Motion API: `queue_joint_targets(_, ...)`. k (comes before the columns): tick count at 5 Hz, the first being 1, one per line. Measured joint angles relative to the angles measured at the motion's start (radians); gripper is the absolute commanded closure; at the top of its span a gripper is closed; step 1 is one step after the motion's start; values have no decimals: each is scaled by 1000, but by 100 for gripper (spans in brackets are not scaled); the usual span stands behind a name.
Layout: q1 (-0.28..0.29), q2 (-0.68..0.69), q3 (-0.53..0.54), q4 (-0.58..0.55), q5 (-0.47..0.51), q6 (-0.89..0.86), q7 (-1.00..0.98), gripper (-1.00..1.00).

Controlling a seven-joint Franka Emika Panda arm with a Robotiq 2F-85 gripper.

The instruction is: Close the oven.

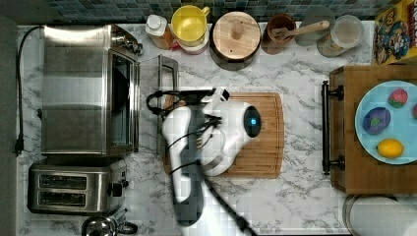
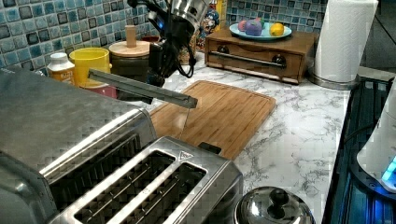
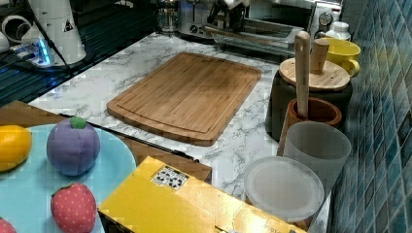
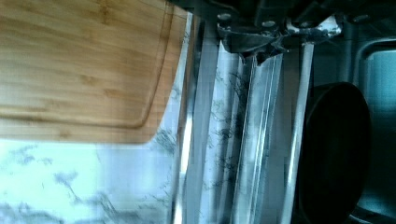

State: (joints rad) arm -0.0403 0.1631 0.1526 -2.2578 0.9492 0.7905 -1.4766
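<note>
Oven (image 1: 74, 88) at top view's left, door open | gripper (image 2: 159, 65) beside door handle (image 2: 140, 87) | finger state: cannot tell

We see a home kitchen: marble counter (image 1: 295, 196), blue tiled backsplash (image 2: 28, 32), toaster (image 1: 74, 189), bamboo cutting board (image 3: 187, 94), paper towels (image 2: 343, 39).

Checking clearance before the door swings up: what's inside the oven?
Through the open door of the oven, a dark round pan sits in the cavity. The oven's steel top and the arm cover the rest of the interior, so anything deeper can't be seen.
</note>
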Motion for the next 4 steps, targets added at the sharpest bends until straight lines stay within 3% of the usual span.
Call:
queue_joint_targets(1,76,-39,10,20,-320,65,245,100)
queue_joint_targets(2,134,-61,45,31,-545,140,444,100)
queue_joint_targets(3,176,-76,86,55,-704,154,659,100)
queue_joint_targets(4,167,-82,176,96,-1001,153,983,100)
